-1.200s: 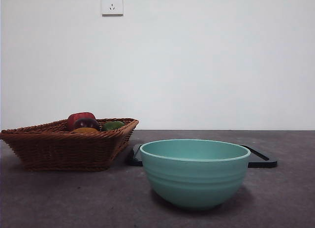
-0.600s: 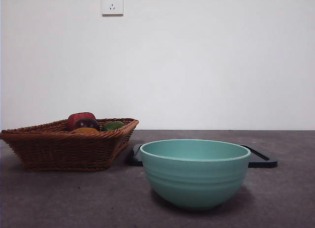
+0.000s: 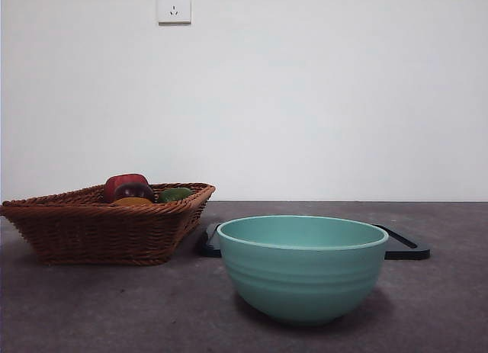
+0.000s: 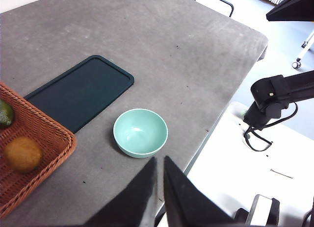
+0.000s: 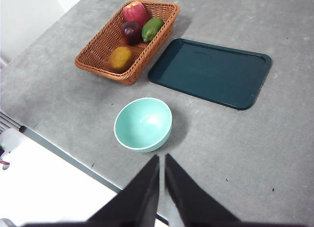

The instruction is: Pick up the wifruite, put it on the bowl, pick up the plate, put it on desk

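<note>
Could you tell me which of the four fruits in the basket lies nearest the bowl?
The dull-orange wifruite, at the basket end facing the bowl; the red apple, dark purple fruit and green fruit lie farther back.

On the table (image 3: 91, 307) the bowl (image 3: 302, 267) stands in front of the tray (image 5: 211, 72); the basket (image 3: 99, 227), left of both, holds the wifruite (image 5: 121, 58).

Bowl (image 3: 303, 269) smooth, satin glaze; basket (image 3: 103, 223) woven wicker; desk (image 3: 114, 307) matt, mottled.

Four fruits (image 5: 133, 28) – one bowl (image 5: 143, 124) – one tray (image 5: 211, 72)
</note>
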`<state>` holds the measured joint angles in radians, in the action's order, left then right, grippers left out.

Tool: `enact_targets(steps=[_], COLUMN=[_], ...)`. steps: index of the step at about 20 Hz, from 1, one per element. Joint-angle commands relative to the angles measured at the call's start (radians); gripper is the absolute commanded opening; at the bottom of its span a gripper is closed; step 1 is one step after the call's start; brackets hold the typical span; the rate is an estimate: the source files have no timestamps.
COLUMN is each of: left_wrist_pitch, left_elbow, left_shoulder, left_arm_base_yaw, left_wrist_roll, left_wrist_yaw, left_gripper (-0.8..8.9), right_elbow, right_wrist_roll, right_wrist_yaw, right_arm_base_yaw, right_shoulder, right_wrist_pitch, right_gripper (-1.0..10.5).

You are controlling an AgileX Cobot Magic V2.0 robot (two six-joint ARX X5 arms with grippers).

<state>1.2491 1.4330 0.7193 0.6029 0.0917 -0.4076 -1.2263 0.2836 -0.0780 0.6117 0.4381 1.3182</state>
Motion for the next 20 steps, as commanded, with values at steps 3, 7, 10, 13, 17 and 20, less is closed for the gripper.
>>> enact_targets(steps=[3,7,10,13,17,20], left_wrist_pitch=[-0.011,-0.024,-0.214,-0.589,-0.959,-1.083], left_elbow=[0.013,0.000,-0.176,-0.552,-1.013,-1.228], left_shoulder=[0.008,0.011,-0.052,-0.209,-0.419,-0.526], left_arm_base_yaw=[0.006,-0.163,-0.362,-0.502,-0.583,-0.585], left_wrist_roll=[0.001,0.042,0.040,-0.010,-0.139,-0.222], left_wrist_yaw=[-0.005,-0.002,0.076,0.221,0.433,0.534], left_gripper=[0.19,0.19,0.19,0.19,0.19,0.19], right_elbow=[-0.018,-0.018,-0.018,-0.018,-0.018,-0.018], right_wrist_roll=[-0.009,-0.009,-0.009,-0.009,-0.009,-0.009], right_wrist_yaw=[0.001,0.001,0.000,0.001,0.001,0.000], right_arm_base_yaw=[0.008,0.008,0.008,0.008,0.008,0.008], right_shoulder=[0.002,0.002,0.002,0.002,0.002,0.002], right_wrist_pitch=[-0.009,-0.008,-0.008,-0.008,-0.008,-0.008], right_gripper=[0.1,0.1,0.1,0.1,0.1,0.1])
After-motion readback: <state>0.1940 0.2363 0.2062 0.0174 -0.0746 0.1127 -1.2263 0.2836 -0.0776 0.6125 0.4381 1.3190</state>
